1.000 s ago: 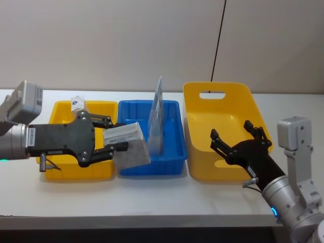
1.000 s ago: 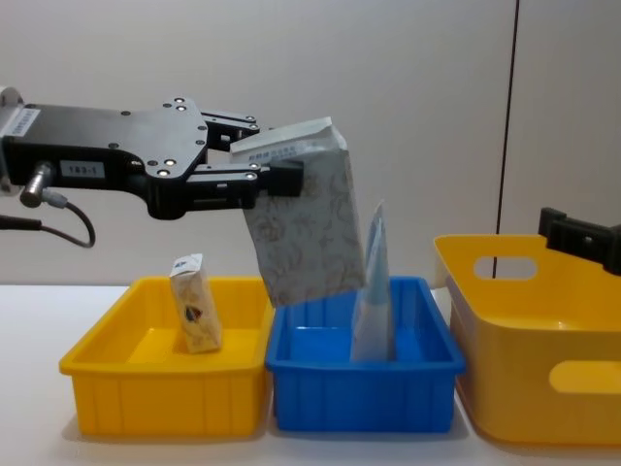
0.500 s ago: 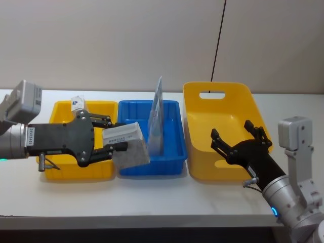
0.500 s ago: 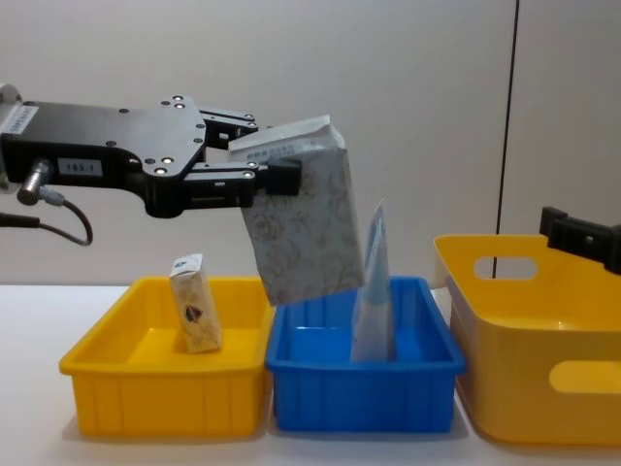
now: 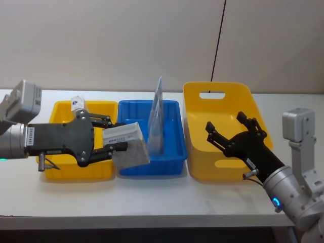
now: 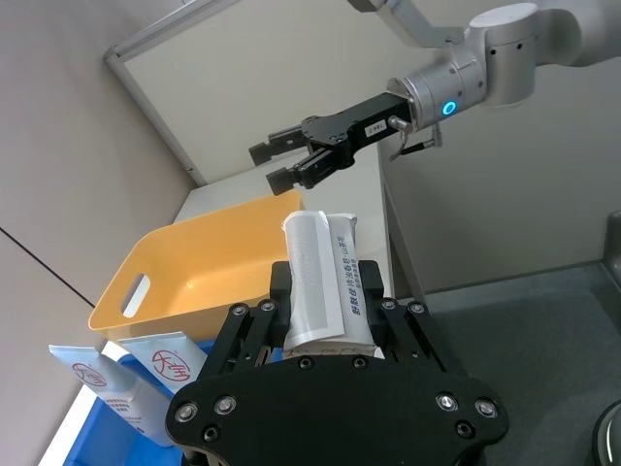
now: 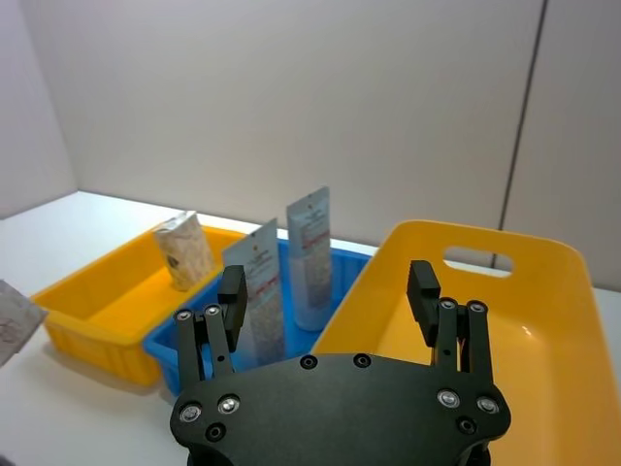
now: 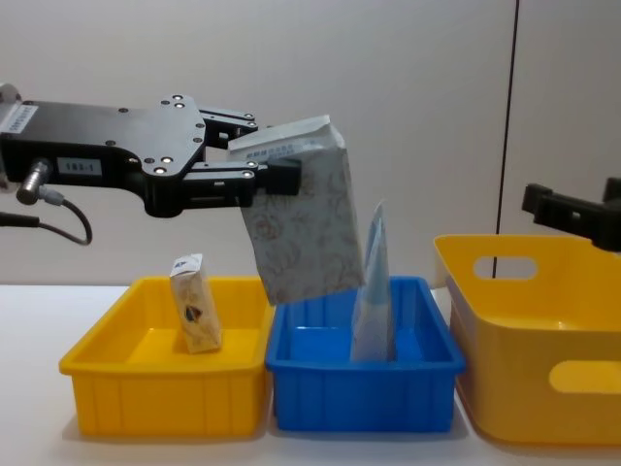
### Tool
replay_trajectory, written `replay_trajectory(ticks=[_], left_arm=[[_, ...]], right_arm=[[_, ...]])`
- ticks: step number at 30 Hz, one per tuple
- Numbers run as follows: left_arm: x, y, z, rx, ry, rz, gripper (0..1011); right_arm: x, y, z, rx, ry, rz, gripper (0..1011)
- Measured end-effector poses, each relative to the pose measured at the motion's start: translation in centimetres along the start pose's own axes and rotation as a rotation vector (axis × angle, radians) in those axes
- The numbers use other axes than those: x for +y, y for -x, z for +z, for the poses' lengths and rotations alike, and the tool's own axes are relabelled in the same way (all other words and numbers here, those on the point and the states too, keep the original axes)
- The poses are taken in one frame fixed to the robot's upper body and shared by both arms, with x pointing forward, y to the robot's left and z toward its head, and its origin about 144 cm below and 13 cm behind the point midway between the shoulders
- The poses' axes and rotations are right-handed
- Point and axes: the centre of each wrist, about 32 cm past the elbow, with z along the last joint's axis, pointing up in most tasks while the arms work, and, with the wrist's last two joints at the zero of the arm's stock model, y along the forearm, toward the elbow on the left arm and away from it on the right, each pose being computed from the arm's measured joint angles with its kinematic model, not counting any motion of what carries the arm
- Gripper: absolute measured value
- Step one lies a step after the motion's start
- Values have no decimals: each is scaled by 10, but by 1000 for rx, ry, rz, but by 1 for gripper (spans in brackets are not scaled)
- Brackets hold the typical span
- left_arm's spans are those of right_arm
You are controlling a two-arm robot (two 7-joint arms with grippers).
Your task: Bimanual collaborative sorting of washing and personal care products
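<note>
Pale wall is seen behind a white table (image 5: 152, 195), and one thin black cable (image 5: 218, 40) runs down it. Three bins are counted in a row on the table. One small yellow bin (image 8: 165, 393) is set towards the left edge. One blue bin (image 8: 359, 398) is placed just beside it in the middle. One large yellow bin (image 5: 223, 101) with handle slots is set towards the right edge.

Four products are counted: one pouch, one packet and two tubes.

The whitish-grey, faintly patterned pouch (image 8: 306, 228) is gripped by its crimped top in the left gripper (image 8: 264, 153), whose fingers are closed narrowly on it. The pouch is held in the air, tilted. It hangs above the left side of the blue bin, close to the wall next to the small yellow bin, and its lower end is just over the blue rim.

The small cream packet (image 8: 194, 316) with a dark logo is found in the small yellow bin, standing nearly upright near the middle of the back side.

Two pale blue tubes (image 7: 257, 286) (image 7: 309, 254) are held by the blue bin, standing upright and close together in its right half. From the chest view they line up so that one outline is seen.

The right gripper (image 5: 224, 121) is held in the air over the front part of the large yellow bin. Its fingers are spread wide and nothing is gripped between them.
</note>
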Motion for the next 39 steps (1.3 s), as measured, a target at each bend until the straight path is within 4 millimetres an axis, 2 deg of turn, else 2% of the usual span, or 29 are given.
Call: replay_trajectory(ticks=[24, 39], left_arm=[[0, 0, 0, 0, 0, 0, 367], [0, 0, 0, 0, 0, 0, 367]], right_arm=[[36, -45, 8, 58, -30, 349, 1000], [67, -68, 13, 72, -22, 594, 1000]])
